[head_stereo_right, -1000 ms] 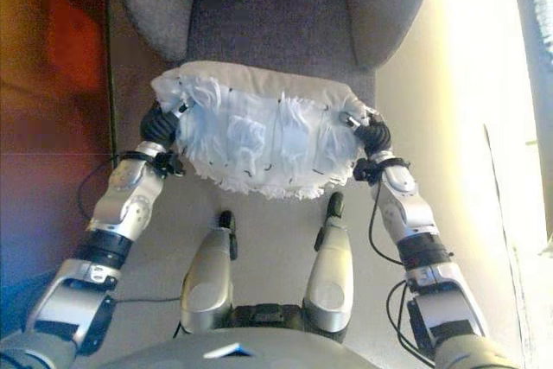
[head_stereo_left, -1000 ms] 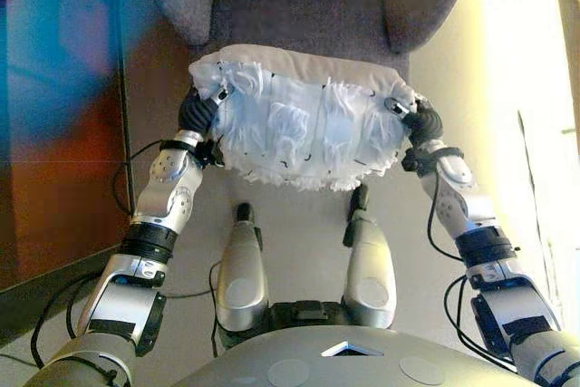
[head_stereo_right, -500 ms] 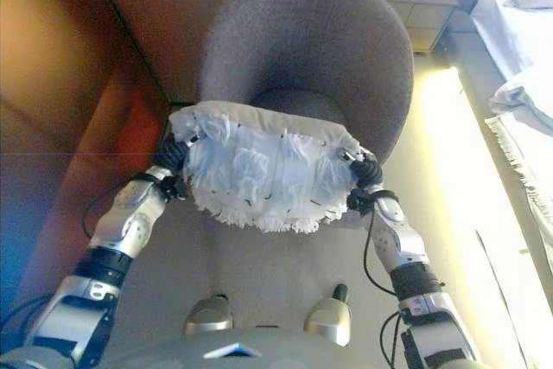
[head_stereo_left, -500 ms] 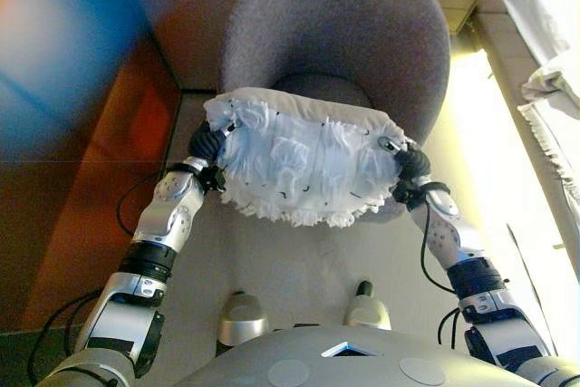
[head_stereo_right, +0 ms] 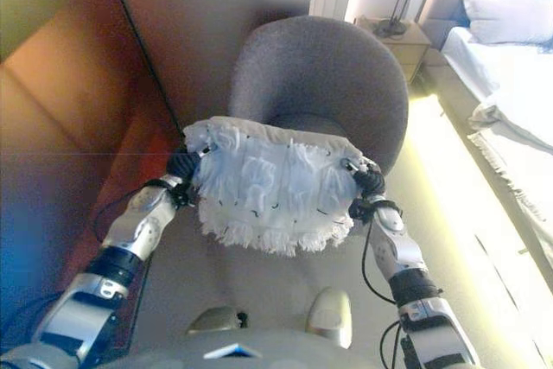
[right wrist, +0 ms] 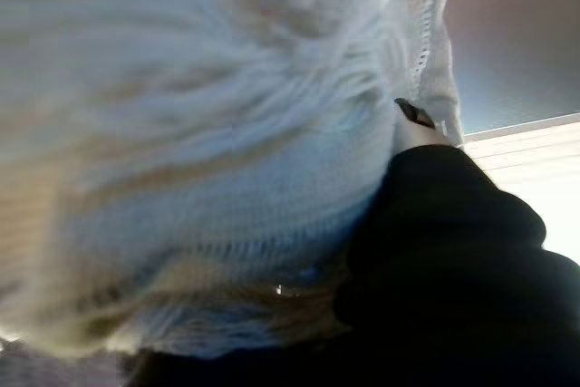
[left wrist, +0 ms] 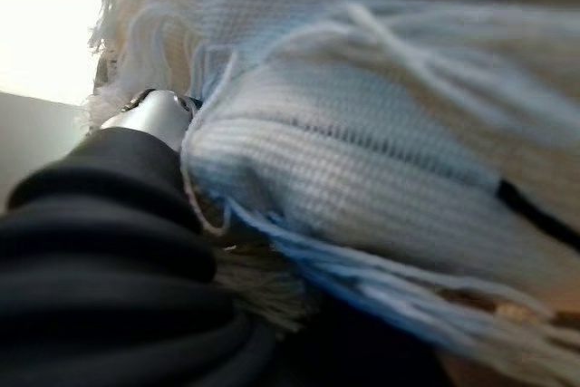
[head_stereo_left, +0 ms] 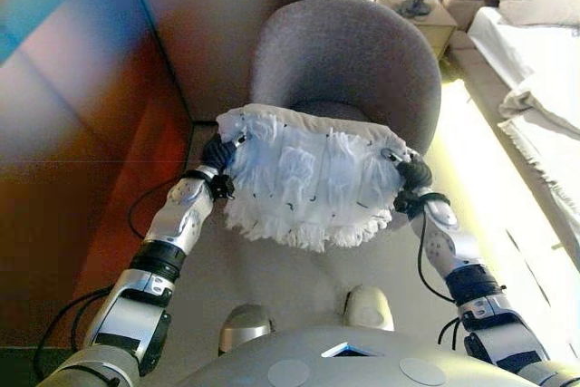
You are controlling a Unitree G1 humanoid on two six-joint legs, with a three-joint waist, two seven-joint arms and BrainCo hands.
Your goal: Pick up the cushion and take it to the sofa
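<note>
Since a second ago the view has lifted, so the whole grey armchair [head_stereo_left: 349, 65] now shows beyond the cushion [head_stereo_left: 308, 183], which I hold up in front of its seat. With its long axis running crosswise, the cushion is clamped at either end between my left hand [head_stereo_left: 217, 153] and my right hand [head_stereo_left: 412, 174], both equally near. My left fingers are closed, but how my right ones are set I cannot tell; only some of my fingers show against the cushion in the wrist views.
</note>
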